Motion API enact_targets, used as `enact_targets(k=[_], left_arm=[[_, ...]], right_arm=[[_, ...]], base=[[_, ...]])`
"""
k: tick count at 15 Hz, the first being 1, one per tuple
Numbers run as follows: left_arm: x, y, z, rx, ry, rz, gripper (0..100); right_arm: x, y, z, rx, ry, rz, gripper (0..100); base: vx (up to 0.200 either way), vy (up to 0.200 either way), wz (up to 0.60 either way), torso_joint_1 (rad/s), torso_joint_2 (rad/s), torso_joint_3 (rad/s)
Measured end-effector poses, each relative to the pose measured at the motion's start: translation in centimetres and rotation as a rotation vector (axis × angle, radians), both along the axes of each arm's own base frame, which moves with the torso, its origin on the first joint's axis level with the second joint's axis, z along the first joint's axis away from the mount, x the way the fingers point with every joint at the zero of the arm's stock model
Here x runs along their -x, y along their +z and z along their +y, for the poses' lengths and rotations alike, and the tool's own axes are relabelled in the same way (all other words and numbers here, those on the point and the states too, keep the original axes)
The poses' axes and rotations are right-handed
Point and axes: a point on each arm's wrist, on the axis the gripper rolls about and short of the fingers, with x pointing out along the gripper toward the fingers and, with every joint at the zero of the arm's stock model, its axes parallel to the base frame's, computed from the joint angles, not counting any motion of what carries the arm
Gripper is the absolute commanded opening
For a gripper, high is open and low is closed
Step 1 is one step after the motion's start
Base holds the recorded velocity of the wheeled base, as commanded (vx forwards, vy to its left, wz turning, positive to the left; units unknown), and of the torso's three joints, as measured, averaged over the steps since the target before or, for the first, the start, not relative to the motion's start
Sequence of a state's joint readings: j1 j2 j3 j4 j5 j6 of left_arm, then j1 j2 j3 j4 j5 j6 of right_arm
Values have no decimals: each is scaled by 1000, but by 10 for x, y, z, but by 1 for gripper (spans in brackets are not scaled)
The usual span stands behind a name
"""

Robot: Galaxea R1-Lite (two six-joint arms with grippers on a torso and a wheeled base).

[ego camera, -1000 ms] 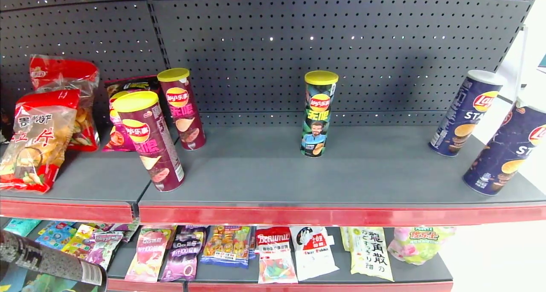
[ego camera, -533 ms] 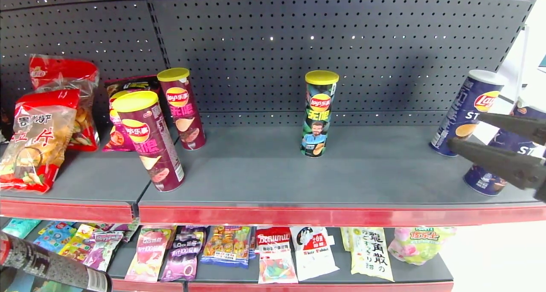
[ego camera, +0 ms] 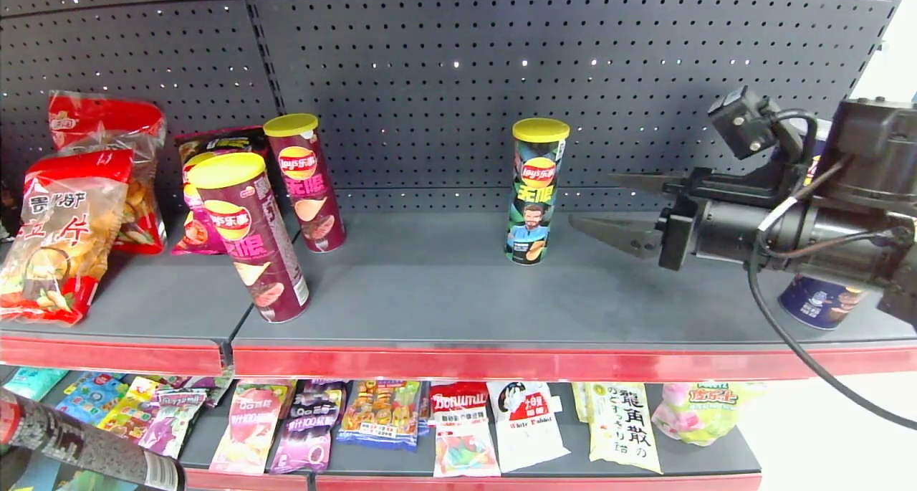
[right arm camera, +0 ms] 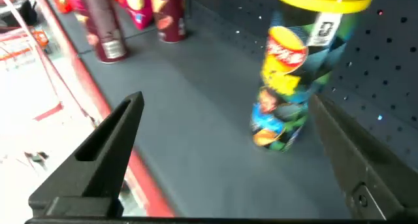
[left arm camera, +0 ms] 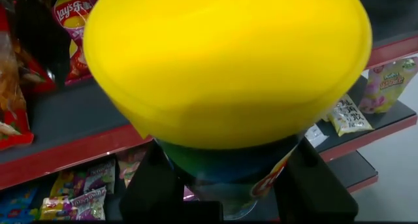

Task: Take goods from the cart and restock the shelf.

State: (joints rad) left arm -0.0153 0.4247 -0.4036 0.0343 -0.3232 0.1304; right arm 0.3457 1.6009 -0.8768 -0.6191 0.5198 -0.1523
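A teal chip can with a yellow lid stands upright mid-shelf, near the pegboard. My right gripper is open just to its right at can height, not touching it. In the right wrist view the same can stands beyond the two spread fingers of the right gripper. My left gripper is shut on another yellow-lidded chip can. That can's dark printed body pokes in low at the left, below the shelf edge.
Two purple chip cans and red snack bags crowd the shelf's left. A dark blue can stands at the right, partly behind my right arm. The red shelf lip runs along the front, with snack packs on the shelf below.
My right arm has come in from the right and moved left along the shelf to beside the teal can, fingers open. The can in my left gripper dropped slightly.
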Motion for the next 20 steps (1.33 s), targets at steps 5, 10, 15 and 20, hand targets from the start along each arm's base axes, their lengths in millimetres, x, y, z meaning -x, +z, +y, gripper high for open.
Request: enact_targets(k=[5, 10, 15, 20], left_arm=[[-1, 0, 0, 0, 0, 4, 0], [-1, 0, 0, 0, 1, 4, 0], [-1, -1, 0, 0, 0, 7, 0], [-1, -1, 0, 0, 0, 8, 0]], right_arm=[[-54, -7, 6, 16, 20, -26, 100], [-90, -17, 6, 20, 43, -30, 100], [-105, -29, -3, 26, 21, 3, 100], [-117, -29, -2, 19, 22, -10, 100]], base=[[0, 0, 0, 0, 0, 0], [0, 0, 0, 0, 0, 0], [0, 0, 0, 0, 0, 0], [0, 0, 0, 0, 0, 0]])
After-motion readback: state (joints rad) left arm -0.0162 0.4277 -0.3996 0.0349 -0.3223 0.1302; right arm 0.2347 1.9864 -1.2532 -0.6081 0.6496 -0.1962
